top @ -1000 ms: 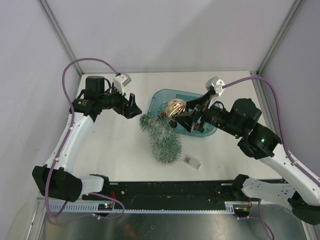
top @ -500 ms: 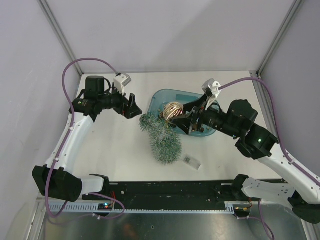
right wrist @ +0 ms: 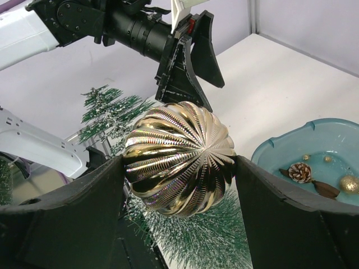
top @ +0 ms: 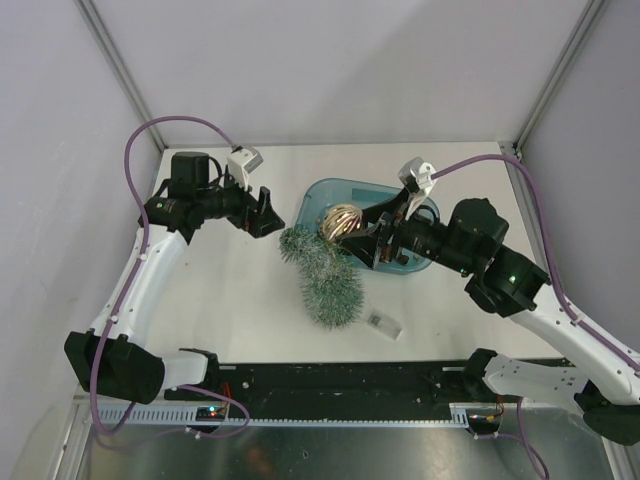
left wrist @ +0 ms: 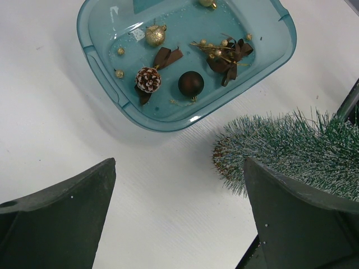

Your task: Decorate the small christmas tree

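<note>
The small christmas tree [top: 322, 272] stands upright on the white table, its tip toward the left gripper; it also shows in the left wrist view [left wrist: 286, 147] and the right wrist view [right wrist: 207, 235]. My right gripper [top: 352, 232] is shut on a ribbed gold ball ornament [right wrist: 179, 158], held above the tree near the teal tub's left rim [top: 306, 208]. The ball also shows in the top view [top: 341, 221]. My left gripper [top: 264, 213] is open and empty, just left of the tree's tip.
The teal tub [left wrist: 95, 50] holds a pinecone [left wrist: 148, 79], a dark brown ball [left wrist: 190, 83], brown ribbon pieces [left wrist: 227, 53] and small gold balls [left wrist: 155, 35]. A small clear piece [top: 383, 323] lies on the table near the tree's base.
My right gripper has carried the gold ball slightly leftward. The left arm and the tree have not moved.
</note>
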Available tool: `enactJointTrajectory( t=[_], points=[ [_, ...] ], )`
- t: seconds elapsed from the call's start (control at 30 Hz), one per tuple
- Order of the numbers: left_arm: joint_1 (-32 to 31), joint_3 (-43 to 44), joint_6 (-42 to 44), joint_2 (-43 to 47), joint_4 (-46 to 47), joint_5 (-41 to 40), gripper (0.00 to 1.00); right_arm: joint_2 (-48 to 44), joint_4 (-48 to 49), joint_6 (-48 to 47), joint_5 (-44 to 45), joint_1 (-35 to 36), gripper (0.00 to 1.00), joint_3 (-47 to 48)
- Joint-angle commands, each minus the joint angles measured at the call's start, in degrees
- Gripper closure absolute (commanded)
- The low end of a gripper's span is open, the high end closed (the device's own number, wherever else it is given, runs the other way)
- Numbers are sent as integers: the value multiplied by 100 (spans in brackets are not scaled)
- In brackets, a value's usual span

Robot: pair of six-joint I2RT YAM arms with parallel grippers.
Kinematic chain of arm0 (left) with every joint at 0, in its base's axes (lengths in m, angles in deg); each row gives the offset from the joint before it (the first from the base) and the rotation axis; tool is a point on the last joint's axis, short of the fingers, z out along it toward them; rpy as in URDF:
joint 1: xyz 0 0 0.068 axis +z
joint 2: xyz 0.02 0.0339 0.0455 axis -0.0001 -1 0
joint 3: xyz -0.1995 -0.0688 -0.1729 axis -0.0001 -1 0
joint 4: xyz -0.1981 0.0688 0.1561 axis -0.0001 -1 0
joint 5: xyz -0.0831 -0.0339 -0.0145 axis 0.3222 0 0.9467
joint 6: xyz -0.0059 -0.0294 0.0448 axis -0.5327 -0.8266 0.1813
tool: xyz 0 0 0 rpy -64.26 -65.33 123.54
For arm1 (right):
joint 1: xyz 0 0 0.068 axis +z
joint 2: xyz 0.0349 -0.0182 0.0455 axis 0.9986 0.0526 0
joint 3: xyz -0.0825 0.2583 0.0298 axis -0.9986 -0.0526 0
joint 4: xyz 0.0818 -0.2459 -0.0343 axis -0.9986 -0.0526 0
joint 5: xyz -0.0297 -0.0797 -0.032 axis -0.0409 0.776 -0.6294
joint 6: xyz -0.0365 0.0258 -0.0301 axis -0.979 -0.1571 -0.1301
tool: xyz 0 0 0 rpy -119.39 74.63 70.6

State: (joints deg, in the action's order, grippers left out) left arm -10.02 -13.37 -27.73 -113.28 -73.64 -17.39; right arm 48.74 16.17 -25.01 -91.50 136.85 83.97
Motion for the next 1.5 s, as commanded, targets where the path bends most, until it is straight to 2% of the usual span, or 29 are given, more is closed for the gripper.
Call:
enactJointTrajectory(
  t=[0.0, 0.27, 0.57, 1.23, 1.47],
  points=[
    [31, 89, -124, 108, -6, 166, 0, -53, 326, 63, -51, 32, 63, -28],
    [35, 97, -130, 106, -3, 189, 0, -99, 395, 5, 80, -32, 58, -114],
    [35, 76, -135, 146, 1, 198, 0, 13, 713, -7, -33, -190, 58, -120],
    [31, 65, -143, 150, -4, 227, 0, -188, 679, 234, 2, -188, 58, -519],
    [35, 89, -152, 138, 2, 251, 0, -278, 704, 315, 43, -188, 46, -621]
  ],
)
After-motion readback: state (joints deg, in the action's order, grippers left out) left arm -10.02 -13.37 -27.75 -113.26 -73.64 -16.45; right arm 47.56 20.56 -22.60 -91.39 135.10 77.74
